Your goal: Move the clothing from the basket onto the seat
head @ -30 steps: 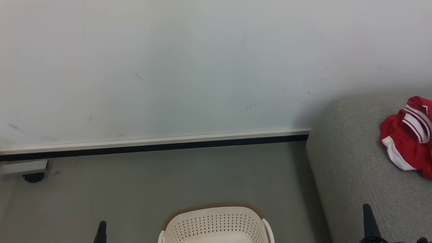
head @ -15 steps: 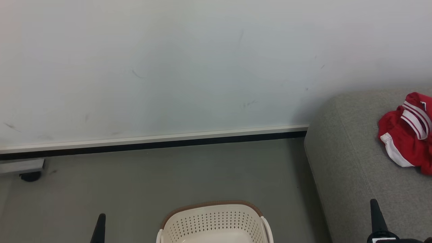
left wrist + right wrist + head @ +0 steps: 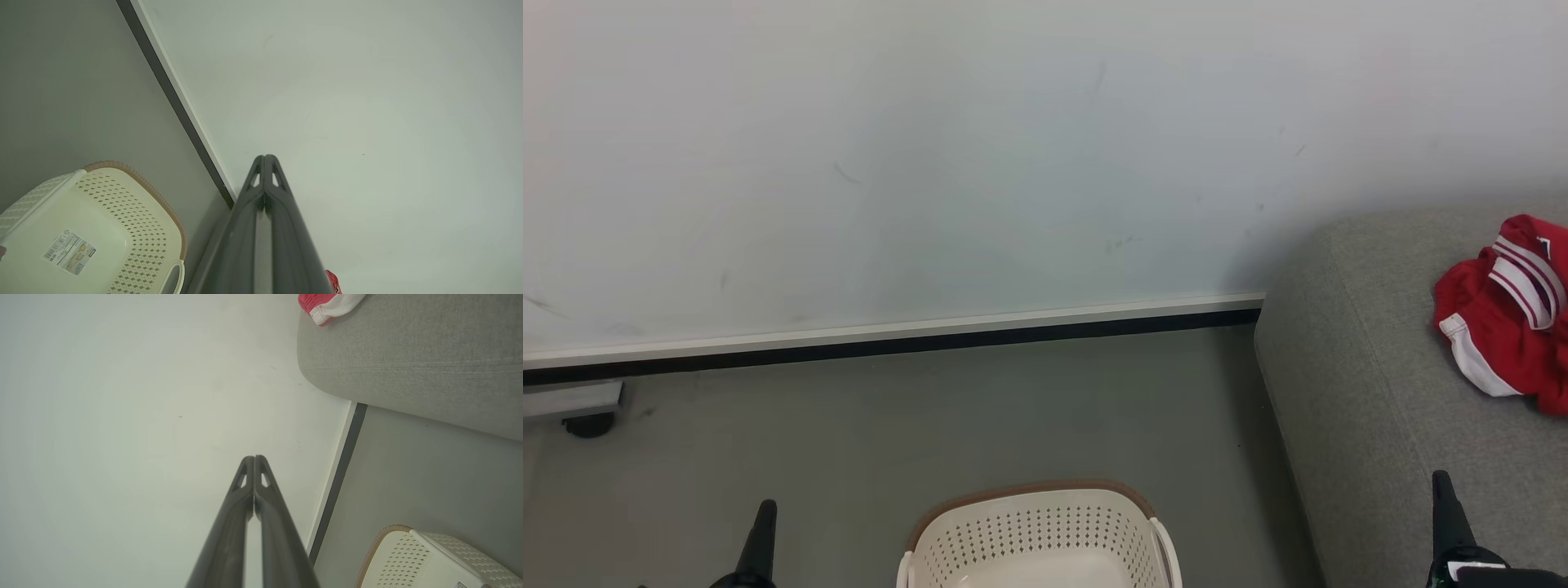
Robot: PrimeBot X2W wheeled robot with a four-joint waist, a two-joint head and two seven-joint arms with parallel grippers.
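Here, the clothing [image 3: 1499, 327] lies in a crumpled red heap with white panels and thin white stripes on top of the seat [image 3: 1372, 408], at the far right of the head view, where the picture's edge cuts it off. The seat is a broad grey upholstered cushion with a rounded corner and a stitched seam, and its back end stands against the wall [image 3: 1013, 147].

To the left of the seat, with a strip of bare floor [image 3: 931, 425] between them, stands the basket [image 3: 1033, 531]. It is cream-white with perforated walls and a brown woven-look rim, and the bottom edge of the head view cuts it. In the left wrist view its smooth inner bottom carries a printed label [image 3: 69, 251].

The left end effector [image 3: 766, 508] rises at the lower left of the head view, left of the basket and apart from it. Its two dark fingers are pressed tip to tip, clenched on nothing. The right end effector [image 3: 1440, 482] rises at the lower right, in front of the seat's grey fabric and well short of the clothing. Its fingers likewise meet at the tips with nothing between them. Both point up toward the wall.

The wall is pale with faint scuffs, and a white skirting [image 3: 931, 331] with a dark band beneath runs along its foot. At the far left a dark caster [image 3: 588, 425] sits under a pale grey piece on the floor.
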